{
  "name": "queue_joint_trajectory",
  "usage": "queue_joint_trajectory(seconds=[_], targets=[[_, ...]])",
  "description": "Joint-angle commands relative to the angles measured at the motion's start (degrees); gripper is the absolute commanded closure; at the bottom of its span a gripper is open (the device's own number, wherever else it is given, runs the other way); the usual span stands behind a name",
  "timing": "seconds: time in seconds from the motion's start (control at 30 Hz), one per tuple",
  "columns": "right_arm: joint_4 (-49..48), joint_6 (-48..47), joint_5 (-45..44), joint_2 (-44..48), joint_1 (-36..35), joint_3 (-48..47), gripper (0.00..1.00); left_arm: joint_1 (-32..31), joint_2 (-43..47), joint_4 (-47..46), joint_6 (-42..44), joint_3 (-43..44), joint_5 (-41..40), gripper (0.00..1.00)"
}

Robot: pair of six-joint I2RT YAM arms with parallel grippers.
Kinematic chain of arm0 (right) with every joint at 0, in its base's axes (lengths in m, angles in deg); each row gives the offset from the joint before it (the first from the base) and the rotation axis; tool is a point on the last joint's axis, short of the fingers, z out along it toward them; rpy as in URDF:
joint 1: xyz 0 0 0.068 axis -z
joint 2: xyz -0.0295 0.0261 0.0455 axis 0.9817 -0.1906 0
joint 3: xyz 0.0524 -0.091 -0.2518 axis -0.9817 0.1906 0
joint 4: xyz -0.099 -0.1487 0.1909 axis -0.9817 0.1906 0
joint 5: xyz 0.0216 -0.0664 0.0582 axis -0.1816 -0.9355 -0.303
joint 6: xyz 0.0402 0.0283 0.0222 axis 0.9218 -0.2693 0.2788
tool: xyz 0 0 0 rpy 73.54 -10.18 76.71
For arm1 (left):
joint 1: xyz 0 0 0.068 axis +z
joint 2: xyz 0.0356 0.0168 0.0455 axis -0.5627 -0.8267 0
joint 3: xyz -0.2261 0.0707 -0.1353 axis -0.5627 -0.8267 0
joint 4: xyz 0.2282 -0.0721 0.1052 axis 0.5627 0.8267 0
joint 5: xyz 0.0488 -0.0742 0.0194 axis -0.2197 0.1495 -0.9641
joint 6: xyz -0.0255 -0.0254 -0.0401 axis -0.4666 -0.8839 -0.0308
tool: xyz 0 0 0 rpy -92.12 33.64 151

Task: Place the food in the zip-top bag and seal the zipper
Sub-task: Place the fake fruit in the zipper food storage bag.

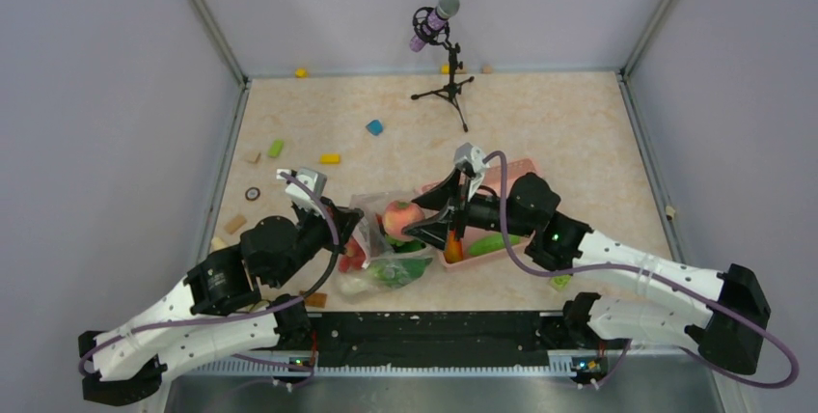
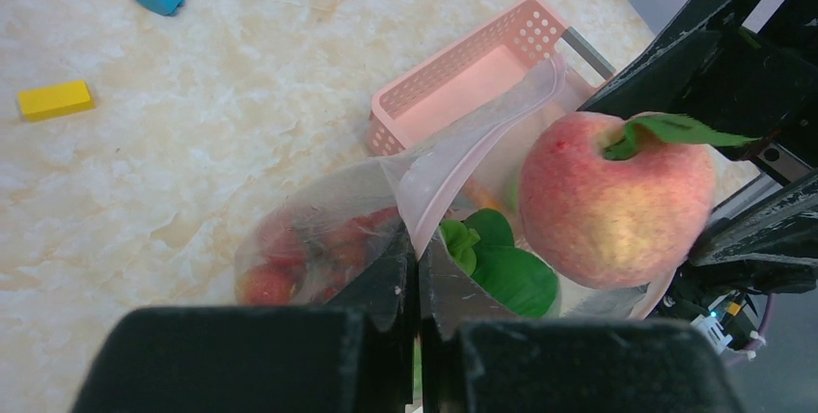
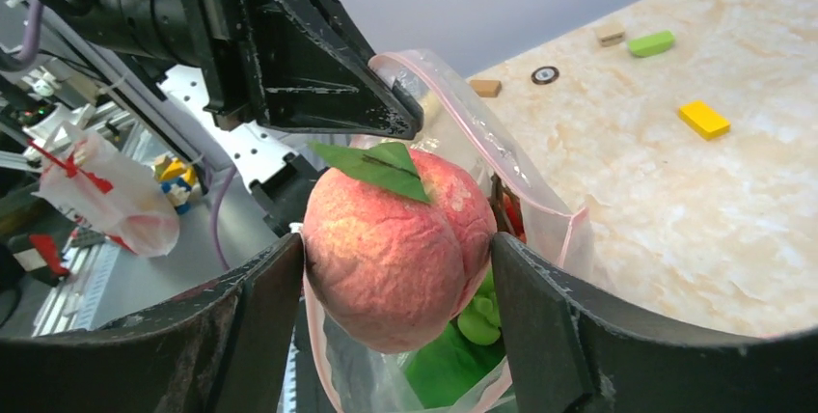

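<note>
The loading step is in hand. A peach (image 3: 395, 239) is gripped by the right hand (image 3: 395, 263) and held just above the open mouth of the bag (image 2: 338, 206), which lies near the middle of the near edge of the table (image 1: 540, 133). The left hand (image 2: 418, 263) is closed on the bag's mouth edge, which is lifted so that the opening is turned toward the peach. Red berries (image 2: 289, 263) and bok choy leaves (image 2: 506, 273) are seen inside the bag. The basket (image 2: 463, 66) stands just beside the bag, on the side toward the table's right edge. A cucumber (image 1: 494, 243) lies in it, and an orange-red piece (image 1: 451, 249) is seen at its end by the bag. The filling is therefore judged partly done, and the zipper (image 3: 492, 148) is not yet sealed.

The next move calls for the peach to be lowered through the mouth and let go only once it is past the rim. The opening looks barely wider than the fruit, so the rim could be caught and folded inward, or tugged out of the left hand's pinch. A firm pinch on the edge is needed throughout. The pieces in the basket are then to be fetched before the strip is pressed shut along its length.
</note>
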Motion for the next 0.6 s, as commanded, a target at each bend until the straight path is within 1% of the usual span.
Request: queue_joint_trajectory(seconds=[0.0, 0.17, 0.4, 0.57], targets=[[3.4, -3.58, -4.13, -0.03, -0.99, -3.98, 0.27, -0.13, 0.57, -2.42, 0.87, -0.17, -0.26, 1.0], [4.44, -3.49, -4.13, -0.23, -1.09, -4.44, 0.19, -0.07, 0.48, -2.47, 0.88, -0.17, -0.12, 1.0], [5.32, -3.08, -3.87, 0.31, -1.1, -4.73, 0.17, -0.05, 1.4, -2.31, 0.89, -0.17, -0.67, 1.0], [5.53, -2.69, -4.12, 2.77, -1.1, -4.29, 0.11, -0.09, 1.48, -2.37, 0.63, -0.26, -1.35, 1.0]])
